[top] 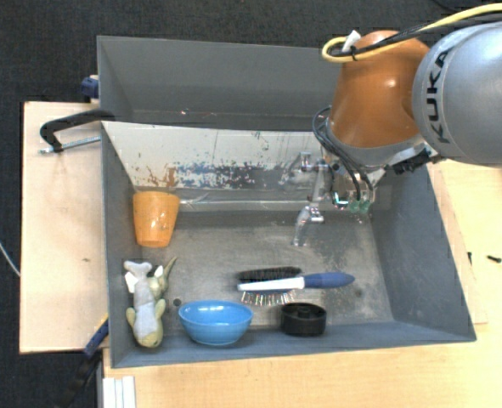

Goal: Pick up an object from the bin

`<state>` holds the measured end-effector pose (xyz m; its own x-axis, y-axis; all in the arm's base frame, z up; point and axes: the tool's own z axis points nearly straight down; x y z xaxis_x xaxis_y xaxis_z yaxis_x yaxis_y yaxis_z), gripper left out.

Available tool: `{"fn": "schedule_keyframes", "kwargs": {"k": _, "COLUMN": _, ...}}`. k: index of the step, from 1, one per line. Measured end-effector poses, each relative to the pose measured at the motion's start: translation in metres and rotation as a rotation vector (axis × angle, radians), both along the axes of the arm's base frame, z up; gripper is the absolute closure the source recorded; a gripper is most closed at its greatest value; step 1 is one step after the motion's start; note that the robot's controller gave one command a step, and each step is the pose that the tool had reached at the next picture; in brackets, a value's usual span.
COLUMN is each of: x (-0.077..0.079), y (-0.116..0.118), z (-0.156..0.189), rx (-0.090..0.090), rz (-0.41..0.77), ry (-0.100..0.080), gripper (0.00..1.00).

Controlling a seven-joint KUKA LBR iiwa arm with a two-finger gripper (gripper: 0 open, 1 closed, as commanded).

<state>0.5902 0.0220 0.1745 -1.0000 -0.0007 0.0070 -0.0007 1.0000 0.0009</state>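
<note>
— Looking down into the grey metal bin (416,262), where does the gripper (307,223) sit?

— Toward the far right of the floor. It hangs below the arm's orange cover (376,92), above a bare, scuffed patch close to the far wall.

— Is it spread or pressed together?

— I cannot tell. Its metal tip blends into the grey floor behind it.

— Which thing lies nearest to it?

— The brush (272,285). It lies flat on the floor, nearer the front than the gripper and a little to its left, clearly apart from it.

— How is the brush turned?

— Its long axis runs left to right, almost parallel to the near wall. The dark head with pale bristles is at the left end. The blue handle (327,280) points right, angled very slightly toward the far side.

— And around it?

— A black round cap (303,319) sits just in front of the brush, against the near wall, below where the head meets the handle. Left of the cap is a blue bowl (216,322), standing with its opening upward. A pale plush toy (146,306) lies in the near left corner, its length running near to far. Farther back along the left wall is an orange cup (155,218), well apart from the gripper.
</note>
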Motion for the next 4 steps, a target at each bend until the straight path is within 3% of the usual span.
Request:
{"fn": "schedule_keyframes", "kwargs": {"k": 1, "x": -0.064, "y": 0.013, "z": -0.066, "rx": 0.000, "rz": 0.211, "ry": -0.008, "gripper": 0.00}}
{"fn": "schedule_keyframes", "kwargs": {"k": 2, "x": -0.070, "y": 0.053, "z": -0.077, "rx": 0.003, "rz": 0.425, "ry": -0.044, "gripper": 0.00}}
{"fn": "schedule_keyframes", "kwargs": {"k": 3, "x": -0.076, "y": 0.052, "z": -0.082, "rx": 0.003, "rz": 0.428, "ry": -0.021, "gripper": 1.00}}
{"fn": "schedule_keyframes", "kwargs": {"k": 4, "x": -0.076, "y": 0.055, "z": 0.055, "rx": 0.001, "rz": 0.669, "ry": -0.019, "gripper": 1.00}}
